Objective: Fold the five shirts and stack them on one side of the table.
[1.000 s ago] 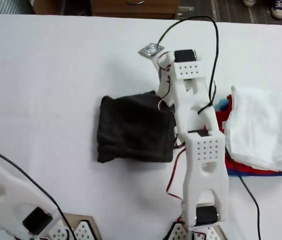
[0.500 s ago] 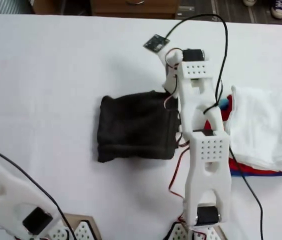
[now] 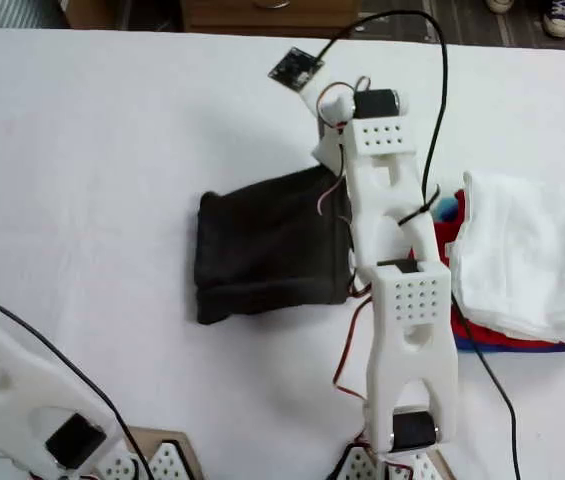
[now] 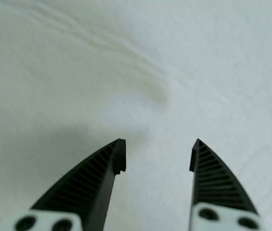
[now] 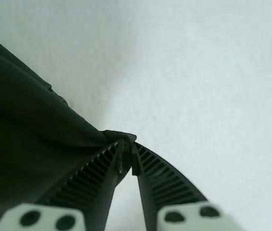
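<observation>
Pinches the far corner of the black shirt (image 3: 267, 250) with the right gripper (image 5: 127, 156), fingers closed tight on the cloth. Lies folded on the table (image 3: 112, 150) just beside the stack (image 3: 527, 260) of folded shirts, held corner on the side nearest the stack. Likely calls for a short pull toward the stack. Holds the left gripper (image 4: 156, 156) wide apart over bare table, well away from the stack.

Folded black shirt (image 3: 267, 250), roughly square, lies mid-table, its far right corner pinched in the right gripper (image 5: 127, 154). Beside it on the right, white shirt (image 3: 527, 250) sits folded atop red shirt (image 3: 507, 335), with blue fabric (image 3: 449, 208) peeking out beneath.
</observation>
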Robot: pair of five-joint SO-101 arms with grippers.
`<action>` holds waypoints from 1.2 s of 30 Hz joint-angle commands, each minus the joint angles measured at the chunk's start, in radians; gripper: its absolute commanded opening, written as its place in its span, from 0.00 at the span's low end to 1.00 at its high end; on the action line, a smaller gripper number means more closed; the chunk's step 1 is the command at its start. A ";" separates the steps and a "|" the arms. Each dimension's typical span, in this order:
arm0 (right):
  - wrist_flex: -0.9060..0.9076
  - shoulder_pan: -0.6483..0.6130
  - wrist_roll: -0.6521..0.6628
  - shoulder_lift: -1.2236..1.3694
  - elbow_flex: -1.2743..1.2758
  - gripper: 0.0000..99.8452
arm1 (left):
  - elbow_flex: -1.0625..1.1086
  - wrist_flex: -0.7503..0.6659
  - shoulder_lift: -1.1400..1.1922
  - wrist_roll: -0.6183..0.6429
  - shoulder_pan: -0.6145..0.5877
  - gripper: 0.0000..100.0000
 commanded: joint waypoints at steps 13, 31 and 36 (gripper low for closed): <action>0.153 0.012 0.012 -0.054 -0.087 0.15 | -0.007 -0.003 -0.014 -0.006 0.008 0.24; 0.104 -0.268 0.209 0.108 -0.199 0.23 | -0.013 0.048 -0.015 -0.011 0.005 0.24; 0.160 -0.298 0.233 0.214 -0.207 0.23 | -0.013 0.046 -0.017 -0.011 -0.006 0.24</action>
